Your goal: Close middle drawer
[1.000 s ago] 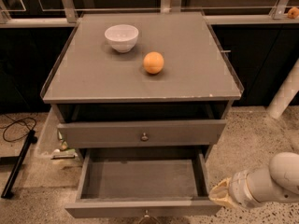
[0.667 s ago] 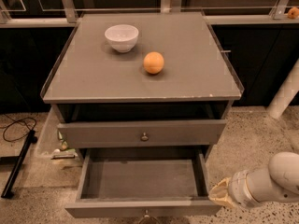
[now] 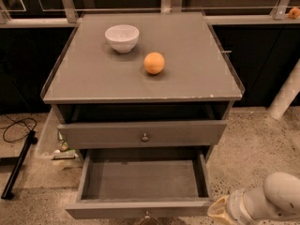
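My gripper (image 3: 220, 213) sits low, with the middle drawer (image 3: 140, 179) pulled way out just to its left, front corner right beside it. Guessing it's parked there to shove the front in. It's pressed together.

You find no text, label, brand, number or sign that can be read anywhere in this view. The gripper (image 3: 219, 212) sits at the lower right edge, just beside the front right corner of the pulled-out middle drawer (image 3: 117, 209), and neither carries any marking you can read.
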Available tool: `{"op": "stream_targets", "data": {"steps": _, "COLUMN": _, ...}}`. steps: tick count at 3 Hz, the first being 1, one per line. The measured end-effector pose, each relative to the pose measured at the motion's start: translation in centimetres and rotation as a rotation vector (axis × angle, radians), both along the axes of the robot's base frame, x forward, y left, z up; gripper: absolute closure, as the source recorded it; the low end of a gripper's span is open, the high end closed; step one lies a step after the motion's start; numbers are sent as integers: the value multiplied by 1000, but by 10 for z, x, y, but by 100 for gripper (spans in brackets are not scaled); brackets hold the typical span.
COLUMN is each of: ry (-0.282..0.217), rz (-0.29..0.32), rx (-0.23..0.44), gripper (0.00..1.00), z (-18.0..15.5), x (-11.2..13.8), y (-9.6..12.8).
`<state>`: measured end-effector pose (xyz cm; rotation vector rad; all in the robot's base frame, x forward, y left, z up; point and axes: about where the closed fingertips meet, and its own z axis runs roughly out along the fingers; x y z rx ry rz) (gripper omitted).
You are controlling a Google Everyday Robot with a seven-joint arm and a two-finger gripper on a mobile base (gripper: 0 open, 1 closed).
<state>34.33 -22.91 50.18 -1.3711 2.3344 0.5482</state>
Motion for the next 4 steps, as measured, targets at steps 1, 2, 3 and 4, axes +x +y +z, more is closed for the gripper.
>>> {"op": "stream_targets", "data": {"steps": 1, "ry": 9, "rz": -24, "rx": 38, "gripper": 100, "z": -41, "x": -9, "y": 9}}
{"op": "stream_targets", "data": {"steps": 2, "ry": -9, "rz": 9, "rx": 70, "gripper": 100, "z": -74, "x": -5, "y": 32}}
{"op": "stream_targets", "data": {"steps": 3, "ry": -49, "rz": 52, "rx": 93, "gripper": 100, "z": -94, "x": 8, "y": 54}}
{"op": "stream_targets", "data": {"steps": 4, "ry": -76, "rz": 82, "rx": 111, "gripper": 100, "z": -109, "x": 18, "y": 70}}
